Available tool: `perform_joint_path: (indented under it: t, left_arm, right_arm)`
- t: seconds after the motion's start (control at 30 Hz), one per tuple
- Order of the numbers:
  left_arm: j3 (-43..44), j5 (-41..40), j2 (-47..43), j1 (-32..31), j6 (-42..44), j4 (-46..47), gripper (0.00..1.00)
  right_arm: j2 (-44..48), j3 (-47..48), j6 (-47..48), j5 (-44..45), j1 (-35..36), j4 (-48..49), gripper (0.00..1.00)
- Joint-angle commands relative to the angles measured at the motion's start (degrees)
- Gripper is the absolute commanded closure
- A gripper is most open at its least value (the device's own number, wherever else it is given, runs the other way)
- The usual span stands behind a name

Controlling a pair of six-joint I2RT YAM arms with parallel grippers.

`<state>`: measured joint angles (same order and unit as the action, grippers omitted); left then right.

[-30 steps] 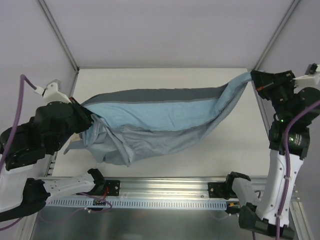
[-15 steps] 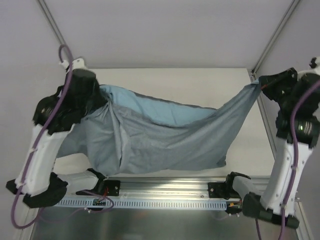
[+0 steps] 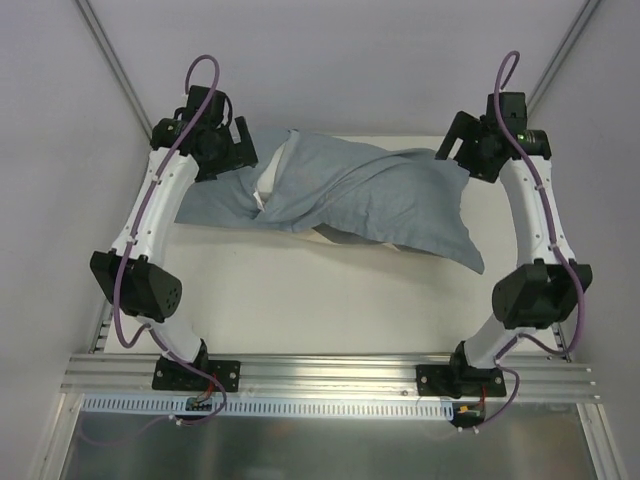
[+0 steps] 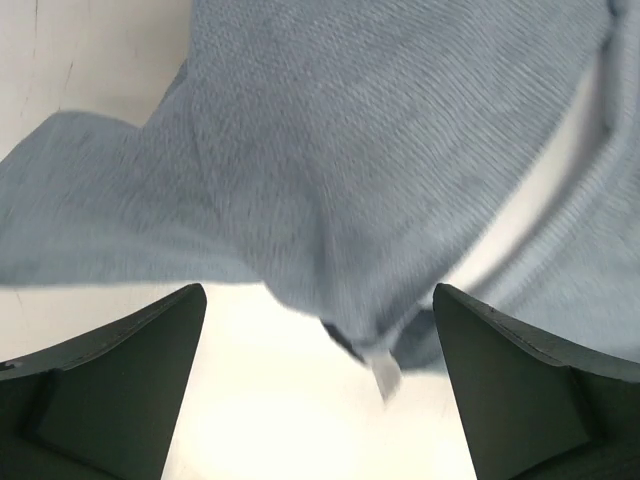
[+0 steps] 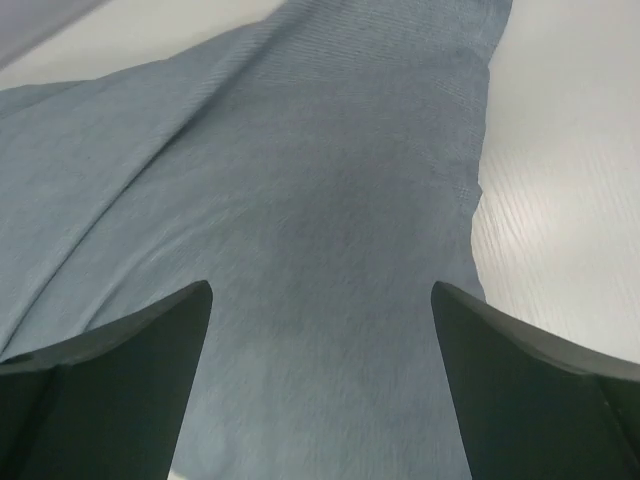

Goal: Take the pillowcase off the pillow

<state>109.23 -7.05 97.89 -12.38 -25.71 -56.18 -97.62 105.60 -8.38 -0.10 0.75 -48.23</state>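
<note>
The grey-blue pillowcase [image 3: 370, 195] is falling, crumpled, over the back of the table, plain side up. Slivers of white tabletop peek out at its left fold and under its front edge. My left gripper [image 3: 238, 150] hovers open over the cloth's left end. In the left wrist view the pillowcase [image 4: 330, 150] hangs just beyond the open left gripper [image 4: 320, 400], a small white tag [image 4: 385, 375] at its corner. My right gripper [image 3: 452, 150] is open over the right end. The right wrist view shows the pillowcase [image 5: 300, 200] filling the space below the open right gripper [image 5: 320, 400].
The white table [image 3: 320, 300] runs forward to the metal rail [image 3: 320, 372] where the arm bases sit. Grey walls and frame posts [image 3: 115, 70] close in the back and sides. Bare tabletop [image 5: 570, 200] shows at the right of the right wrist view.
Both grippers have let go of the pillowcase and opened. Both arms swung to the back of the table, and the cloth, stretched in the air before, is now falling there.
</note>
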Motion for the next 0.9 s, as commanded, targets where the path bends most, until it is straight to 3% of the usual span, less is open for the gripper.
perform_joint_path:
  t: [0.0,0.3,0.53,0.6,0.67,0.73,0.77,0.8,0.83,0.87]
  left_arm:
    - [-0.67,3.26,-5.94,-0.19,2.42,0.28,0.01]
    - [-16.94,8.97,-12.10,-0.36,4.53,6.69,0.01]
    - [-16.16,8.64,-4.74,-1.59,5.76,10.48,0.01]
    - [-15.28,7.49,-0.71,-1.51,5.33,10.83,0.01]
    - [-14.05,5.73,2.64,-1.42,4.63,11.27,0.07]
    - [-13.43,6.17,3.97,-1.42,4.10,11.97,0.16]
    - [-13.17,6.26,5.20,-1.42,3.92,12.32,0.29]
    - [-12.99,6.34,5.56,-1.42,3.92,12.41,0.37]
    - [-12.99,6.43,5.91,-1.42,3.92,12.59,0.46]
    - [-13.08,6.35,6.26,-1.50,3.92,12.59,0.70]
  right_arm:
    - [11.56,-4.32,3.72,3.69,6.50,2.96,0.04]
    - [12.20,-13.67,4.52,10.21,29.98,5.59,0.04]
    - [-1.59,-4.80,4.43,9.33,32.12,5.07,0.01]
    - [-6.84,-1.21,3.82,6.61,30.72,4.72,0.06]
    - [-9.68,0.21,1.72,2.41,28.88,3.93,0.19]
    - [-11.18,-0.39,0.83,2.12,28.25,4.02,0.44]
    - [-11.10,-1.09,0.39,3.08,27.99,4.02,0.57]
    - [-9.44,-3.28,0.21,3.43,27.90,4.02,0.83]
    - [-8.30,-4.60,0.12,3.87,27.72,4.28,0.91]
    - [-6.72,-6.01,-0.05,4.83,27.11,4.54,0.99]
